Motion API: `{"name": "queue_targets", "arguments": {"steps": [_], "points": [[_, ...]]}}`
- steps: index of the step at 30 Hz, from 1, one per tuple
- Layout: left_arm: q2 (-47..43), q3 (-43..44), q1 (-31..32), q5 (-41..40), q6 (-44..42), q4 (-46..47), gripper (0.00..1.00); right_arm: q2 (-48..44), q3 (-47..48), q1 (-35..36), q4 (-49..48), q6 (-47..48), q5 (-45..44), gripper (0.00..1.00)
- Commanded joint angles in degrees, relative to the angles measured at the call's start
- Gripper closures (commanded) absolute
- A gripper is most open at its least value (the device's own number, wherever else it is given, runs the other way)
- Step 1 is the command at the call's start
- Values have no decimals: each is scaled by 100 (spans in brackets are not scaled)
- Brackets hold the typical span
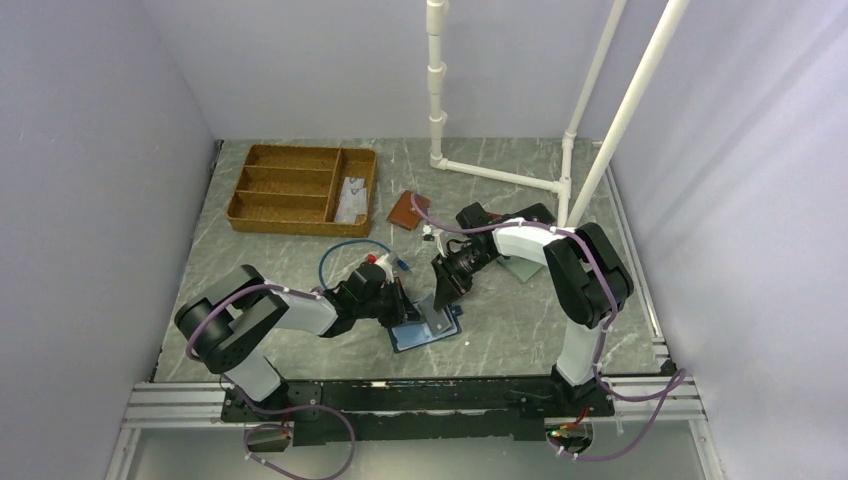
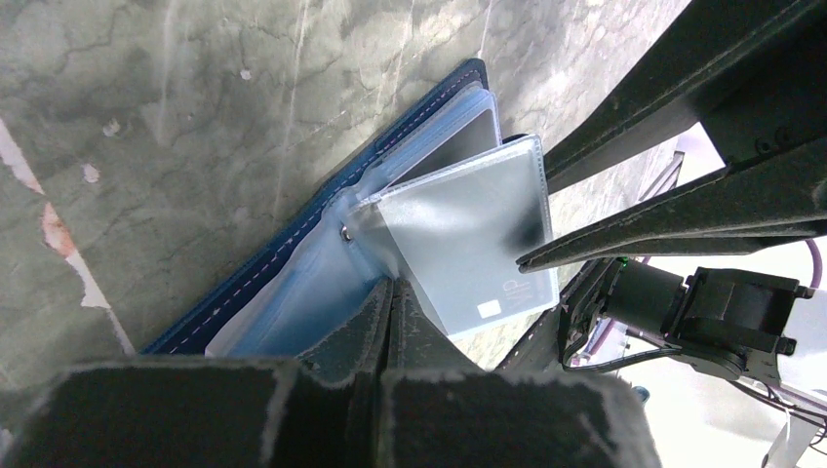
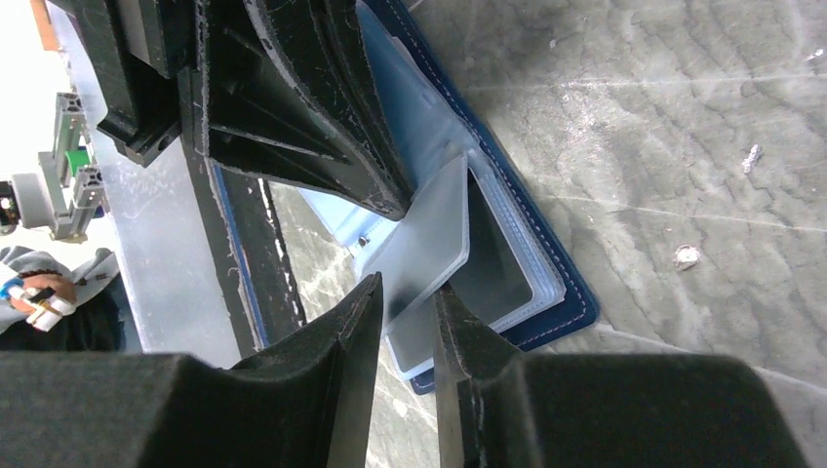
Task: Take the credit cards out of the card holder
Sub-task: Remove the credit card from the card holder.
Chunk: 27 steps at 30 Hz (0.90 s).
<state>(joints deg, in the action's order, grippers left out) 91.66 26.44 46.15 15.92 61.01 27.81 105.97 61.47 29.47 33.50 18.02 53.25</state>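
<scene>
Top external: card holder laid open on table.
Left gripper: fingers together, pressed on card holder.
Right gripper: fingers astride 1 raised sleeve; clamping unclear.

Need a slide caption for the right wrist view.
Right tool straddles a raised frosted sleeve of the open navy card holder while the shut left tool rests on it.

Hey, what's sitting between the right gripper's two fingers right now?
A pale frosted card leaf, raised from the open card holder, stands between the fingers of the right gripper; the right wrist view shows it.
</scene>
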Motion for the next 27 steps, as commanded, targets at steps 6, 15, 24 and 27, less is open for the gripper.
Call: {"name": "queue_targets", "arguments": {"steps": [6, 15, 24, 27], "points": [[-286, -8, 43, -236, -63, -379, 95, -42, 181, 27, 2, 27, 15, 83], [-853, -331, 39, -243, 135, -23, 66, -102, 164, 15, -104, -114, -206, 94], [-601, -365, 35, -184, 533, 671, 50, -121, 154, 6, -90, -88, 35, 91], [-678, -380, 30, -373, 668, 637, 45, -108, 160, 6, -71, -69, 123, 90]]}}
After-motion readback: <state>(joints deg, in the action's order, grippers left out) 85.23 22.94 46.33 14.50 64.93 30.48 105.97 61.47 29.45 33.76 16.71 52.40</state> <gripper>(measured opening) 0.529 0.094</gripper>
